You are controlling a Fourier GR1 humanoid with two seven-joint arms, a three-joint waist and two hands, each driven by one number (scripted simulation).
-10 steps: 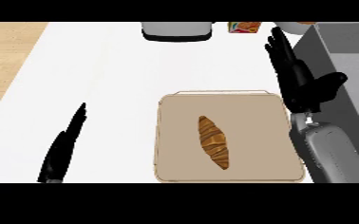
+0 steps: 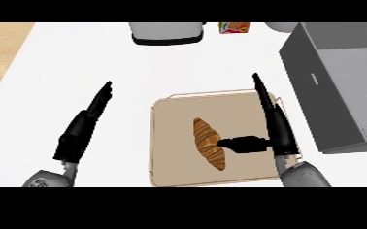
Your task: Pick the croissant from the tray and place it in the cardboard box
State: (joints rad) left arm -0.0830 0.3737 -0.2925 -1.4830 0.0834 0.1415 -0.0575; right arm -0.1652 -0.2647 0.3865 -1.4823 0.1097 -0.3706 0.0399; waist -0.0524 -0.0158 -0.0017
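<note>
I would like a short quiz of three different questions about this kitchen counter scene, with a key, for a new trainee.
1. True or false: the croissant lies inside the grey box.
2. Which hand has its thumb stretched toward the croissant? A) left hand B) right hand
3. Fill in: the croissant rests on the ____.

Key: 1. False, it lies on the tray. 2. B; the thumb tip is close beside the croissant, fingers straight. 3. tray.

White table (image 2: 143, 73) bearing, along its far edge, a grey appliance with a black base (image 2: 167, 33) and a small colourful packet (image 2: 234, 27) just beside it.
</note>
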